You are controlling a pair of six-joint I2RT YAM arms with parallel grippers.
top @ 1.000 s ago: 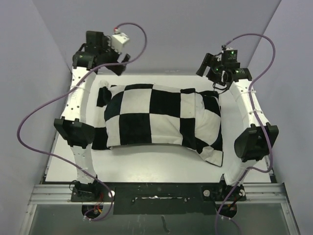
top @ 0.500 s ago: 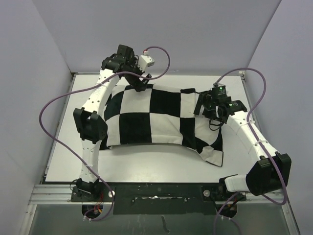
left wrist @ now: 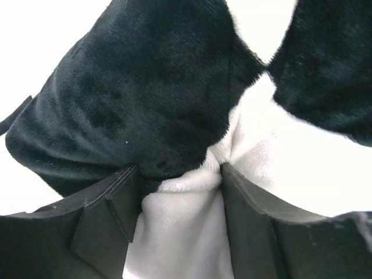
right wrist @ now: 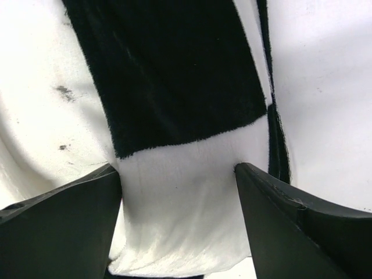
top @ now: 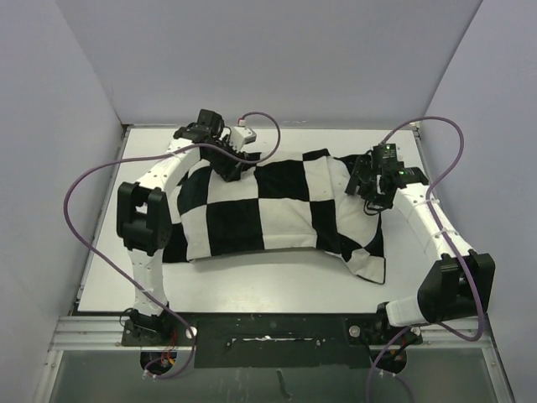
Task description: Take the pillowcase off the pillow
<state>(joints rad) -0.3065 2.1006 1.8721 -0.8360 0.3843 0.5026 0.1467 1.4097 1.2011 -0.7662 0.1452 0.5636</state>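
The black-and-white checkered pillowcase lies across the table and bulges with the pillow, which is hidden inside it in the top view. My left gripper is at its far left edge. In the left wrist view it is closing on a bunched fold of the pillowcase. My right gripper is at the far right end. In the right wrist view it is open, its jaws wide apart and pressed down astride a white square of the pillowcase. An off-white speckled surface shows to the left; I cannot tell whether it is the pillow.
The white table is walled in by grey panels on the left, back and right. Purple cables loop from both arms beside the pillowcase. A loose checkered flap hangs out at the near right.
Both arms have swung in from the back and come down onto the pillowcase. The left gripper is closing on the far left edge, and the fabric there is now pulled up and puckered.
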